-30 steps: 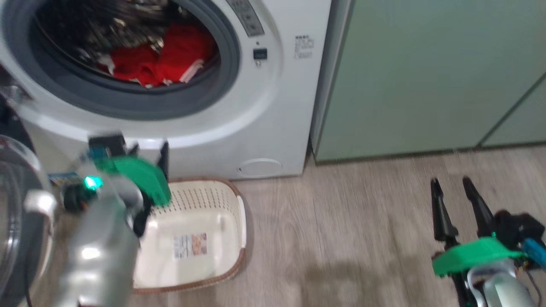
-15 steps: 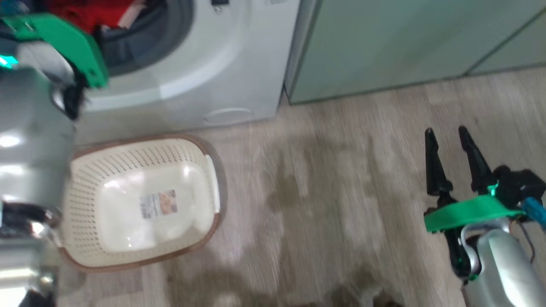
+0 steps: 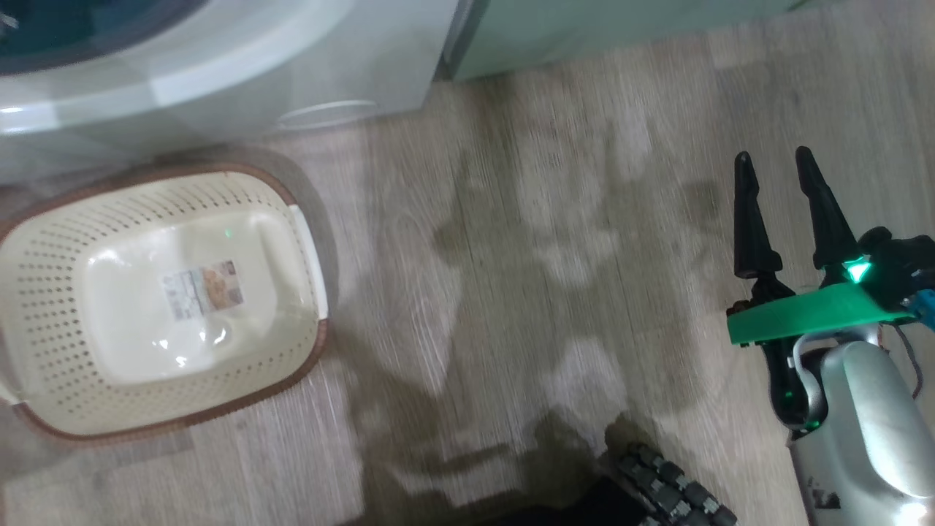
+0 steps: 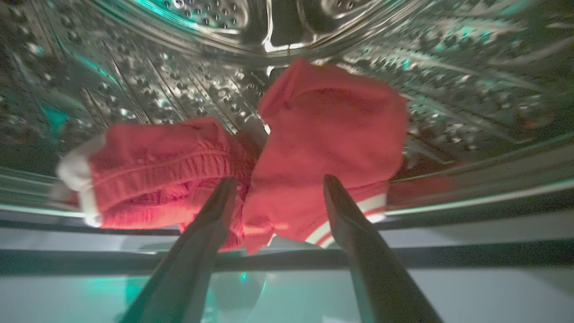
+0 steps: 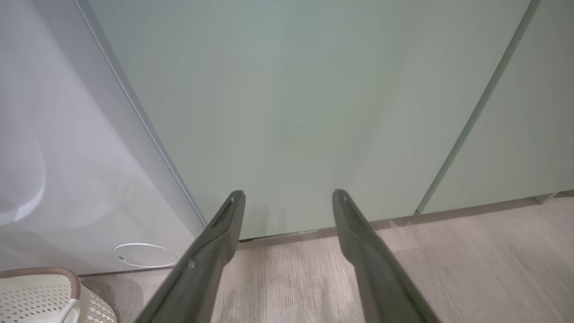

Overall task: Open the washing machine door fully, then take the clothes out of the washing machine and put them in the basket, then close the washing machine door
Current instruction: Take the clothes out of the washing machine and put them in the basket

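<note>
Left gripper [image 4: 279, 179], fingers spread, faces bright red white-striped fabric clothes [image 4: 332, 134] in the perforated steel drum [image 4: 134, 89]; right gripper [image 3: 773, 155] hangs spread, idle. A shallow pinch could slip, dropping fabric short of the cream perforated plastic basket [image 3: 44, 329].

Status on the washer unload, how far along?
Done: door looks open, since the left gripper looks straight into the drum. In hand: that gripper, open, points at the red clothes, nothing gripped yet. Left: move clothes to the basket, which lies empty, then close the door. Right gripper hangs open over the floor.
</note>
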Controlling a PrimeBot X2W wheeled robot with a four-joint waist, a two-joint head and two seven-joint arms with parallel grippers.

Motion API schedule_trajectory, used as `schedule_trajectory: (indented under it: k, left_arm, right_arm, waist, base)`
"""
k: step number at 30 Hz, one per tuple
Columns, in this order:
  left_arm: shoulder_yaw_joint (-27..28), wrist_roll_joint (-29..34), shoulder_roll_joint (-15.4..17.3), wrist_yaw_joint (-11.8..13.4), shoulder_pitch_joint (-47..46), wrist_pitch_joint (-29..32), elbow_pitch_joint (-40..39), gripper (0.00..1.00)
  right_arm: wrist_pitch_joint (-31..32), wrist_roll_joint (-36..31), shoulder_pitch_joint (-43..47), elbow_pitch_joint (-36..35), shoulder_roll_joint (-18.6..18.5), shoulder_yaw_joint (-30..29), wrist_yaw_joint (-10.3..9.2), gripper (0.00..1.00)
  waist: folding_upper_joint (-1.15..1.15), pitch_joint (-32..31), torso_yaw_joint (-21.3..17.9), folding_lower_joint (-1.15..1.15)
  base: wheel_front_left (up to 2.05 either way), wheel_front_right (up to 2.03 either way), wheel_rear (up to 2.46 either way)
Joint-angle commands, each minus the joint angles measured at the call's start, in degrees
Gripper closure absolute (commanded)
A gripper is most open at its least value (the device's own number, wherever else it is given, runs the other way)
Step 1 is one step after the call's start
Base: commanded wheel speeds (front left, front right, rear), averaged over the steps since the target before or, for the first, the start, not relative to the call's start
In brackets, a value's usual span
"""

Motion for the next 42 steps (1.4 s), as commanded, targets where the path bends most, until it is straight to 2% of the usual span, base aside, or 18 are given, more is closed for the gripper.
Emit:
schedule_trajectory:
  k: [1,14,15,17,25,42]
  left_arm:
    - [0.0,0.8,3.0,0.2,-2.6,0.4,-1.1,0.00]
    - [-0.7,-0.6,3.5,-1.1,-5.9,3.4,3.1,0.00]
    - [-0.8,-0.7,3.5,-1.1,-5.7,3.3,3.3,0.07]
    - [-1.1,-0.7,3.5,-1.3,-5.4,2.9,3.5,1.00]
    - [-1.6,-1.6,1.3,-2.2,-1.5,-2.4,4.0,1.00]
    - [-4.0,-4.2,-5.8,-4.4,17.3,-13.1,4.6,1.00]
  right_arm:
    - [-0.5,-0.2,0.3,-1.8,0.3,0.6,0.36,0.00]
    - [-0.5,-0.2,-0.6,-2.6,0.9,0.9,0.36,0.00]
    - [-0.5,-0.3,-0.6,-2.6,0.9,0.9,0.36,0.00]
    - [-0.5,-0.3,-0.5,-2.5,0.9,0.8,0.36,0.00]
    - [-0.5,-0.4,0.8,-1.6,0.4,-0.7,0.36,0.00]
    - [-0.5,0.2,8.7,0.3,-2.8,-2.0,0.36,0.00]
  waist:
    - [0.00,2.1,-0.9,-0.01]
    - [0.00,6.3,-2.3,-0.01]
    - [0.00,6.4,-2.4,-0.01]
    - [0.00,6.4,-2.3,-0.01]
    - [0.00,2.4,-0.4,-0.01]
    - [0.00,-16.1,6.0,-0.01]
  base:
    - [0.00,0.00,0.00]
    - [0.00,0.00,0.00]
    - [0.00,0.00,0.00]
    - [0.00,0.00,0.00]
    - [0.00,0.00,0.00]
    - [0.00,0.00,0.00]
